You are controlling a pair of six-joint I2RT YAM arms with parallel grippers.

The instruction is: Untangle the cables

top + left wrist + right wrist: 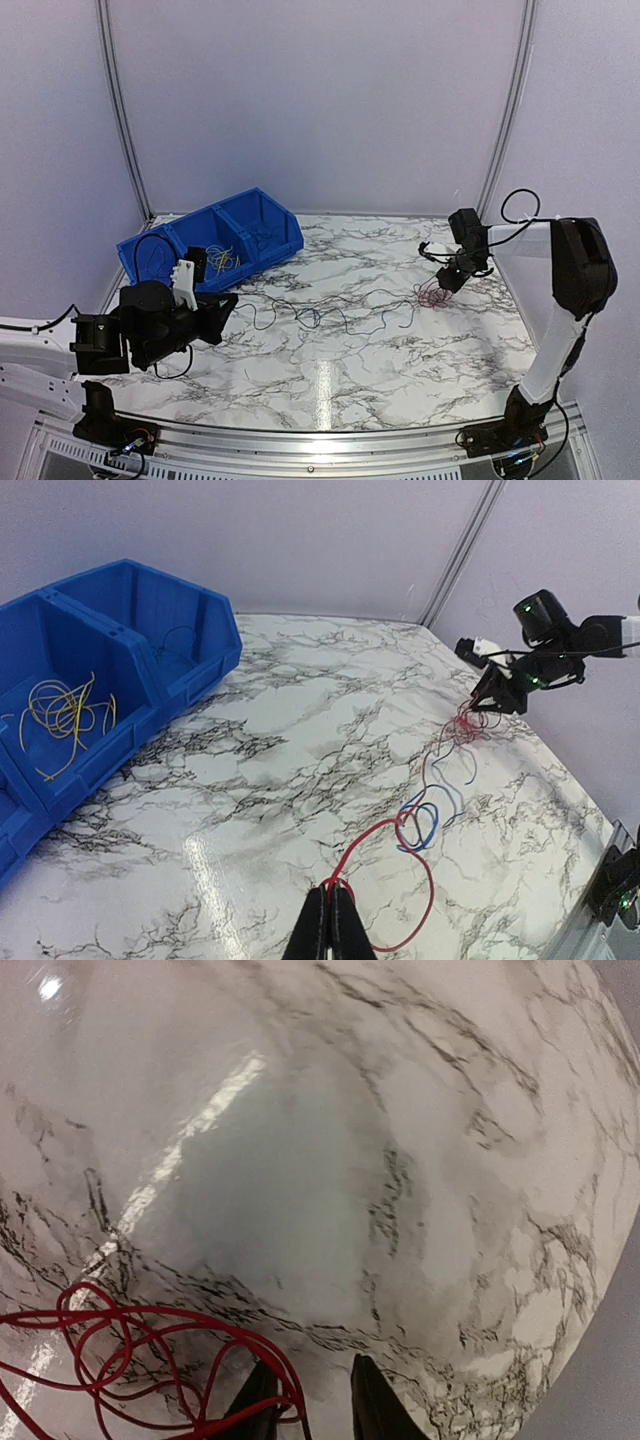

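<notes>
where red cables (110, 1355) leave frame, ends are hidden

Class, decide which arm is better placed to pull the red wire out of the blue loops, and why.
Left. The left pincer is shut on the red wire close to the blue loops. The right pincer stands open at the red clump on the far end, gripping nothing.

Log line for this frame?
left claw shut on red wire | right claw open at red clump | yellow wires in blue bin
</notes>
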